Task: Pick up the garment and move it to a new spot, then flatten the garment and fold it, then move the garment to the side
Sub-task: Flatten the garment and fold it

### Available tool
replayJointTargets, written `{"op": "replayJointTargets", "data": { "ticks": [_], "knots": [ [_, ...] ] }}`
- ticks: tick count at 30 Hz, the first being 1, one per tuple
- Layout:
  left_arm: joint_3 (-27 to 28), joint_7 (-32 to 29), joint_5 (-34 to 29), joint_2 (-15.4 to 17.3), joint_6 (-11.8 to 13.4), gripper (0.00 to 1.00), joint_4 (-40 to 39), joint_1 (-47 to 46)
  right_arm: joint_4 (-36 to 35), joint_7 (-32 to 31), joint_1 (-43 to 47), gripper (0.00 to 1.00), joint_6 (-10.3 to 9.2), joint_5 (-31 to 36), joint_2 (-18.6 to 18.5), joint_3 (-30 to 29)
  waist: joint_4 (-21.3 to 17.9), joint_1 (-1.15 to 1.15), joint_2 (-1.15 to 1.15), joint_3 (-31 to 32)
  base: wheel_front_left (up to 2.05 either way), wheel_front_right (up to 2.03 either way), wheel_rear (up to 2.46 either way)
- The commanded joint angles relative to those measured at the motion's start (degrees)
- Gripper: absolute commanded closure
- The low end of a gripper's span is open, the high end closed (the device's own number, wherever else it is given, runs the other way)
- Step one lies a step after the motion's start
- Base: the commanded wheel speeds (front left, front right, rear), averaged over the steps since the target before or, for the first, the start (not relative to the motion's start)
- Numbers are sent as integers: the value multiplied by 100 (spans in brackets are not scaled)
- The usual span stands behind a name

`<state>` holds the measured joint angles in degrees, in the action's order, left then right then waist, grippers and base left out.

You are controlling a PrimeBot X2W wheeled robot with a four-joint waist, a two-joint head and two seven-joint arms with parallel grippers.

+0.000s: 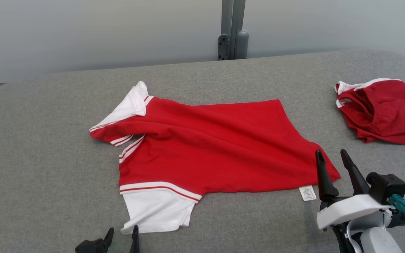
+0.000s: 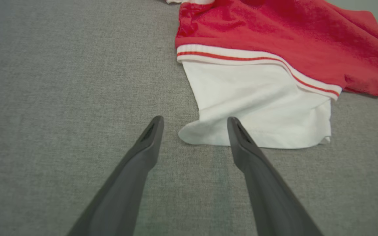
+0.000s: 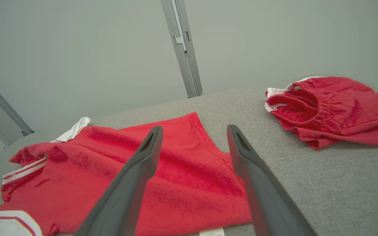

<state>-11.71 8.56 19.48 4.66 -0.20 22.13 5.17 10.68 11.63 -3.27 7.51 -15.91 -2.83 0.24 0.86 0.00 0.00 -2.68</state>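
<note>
Grey cloth-covered table (image 1: pixel 47 140) with rounded far corners, a pale blank wall (image 1: pixel 83 31) behind it and a grey metal post (image 1: pixel 232 28) up the middle. The red shirt (image 1: pixel 216 147) lies mid-table, spread but creased. One white sleeve (image 1: pixel 135 102) is at far left and the other at near left. The hem is to the right, and a small white label (image 1: pixel 307 193) sticks out at the near edge.

A second red garment (image 1: pixel 381 112) sits bunched at far right, well apart from the shirt.

The left gripper (image 1: pixel 122 230) is low at the near edge, jaws wide, nothing held. The right gripper (image 1: pixel 331 153) is by the shirt's near right corner, also wide and empty.

The left wrist view gives the sleeve's edge close up, with one fingertip (image 2: pixel 233 123) over its corner; can't tell if it touches. The right wrist view gives the bunched garment's elastic waistband (image 3: pixel 310 98) and another post (image 3: pixel 2 108) off to the left.
</note>
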Motion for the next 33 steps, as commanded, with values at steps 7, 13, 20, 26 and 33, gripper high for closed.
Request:
{"op": "replayJointTargets", "data": {
  "ticks": [7,13,20,26,33],
  "knots": [
    [-76,149,76,0,-128,53,493,-337,29,-22,-84,0,-5,33,-13,-39,-60,0,0,-84,0,0,0],
    [-208,311,71,-23,-278,85,697,-474,95,2,-63,0,-4,-12,-13,-113,-57,0,0,-79,0,0,0],
    [-299,429,64,-34,-331,100,801,-528,314,-59,49,0,-5,44,-15,-343,-35,0,0,-24,0,0,0],
    [-229,532,126,4,-297,100,415,-411,842,-199,156,0,-5,141,-12,-671,64,0,0,10,0,0,0],
    [-223,473,101,91,-152,100,-237,-201,1632,-116,-33,0,-5,132,-14,-938,257,0,0,33,0,0,0]
  ]
}}
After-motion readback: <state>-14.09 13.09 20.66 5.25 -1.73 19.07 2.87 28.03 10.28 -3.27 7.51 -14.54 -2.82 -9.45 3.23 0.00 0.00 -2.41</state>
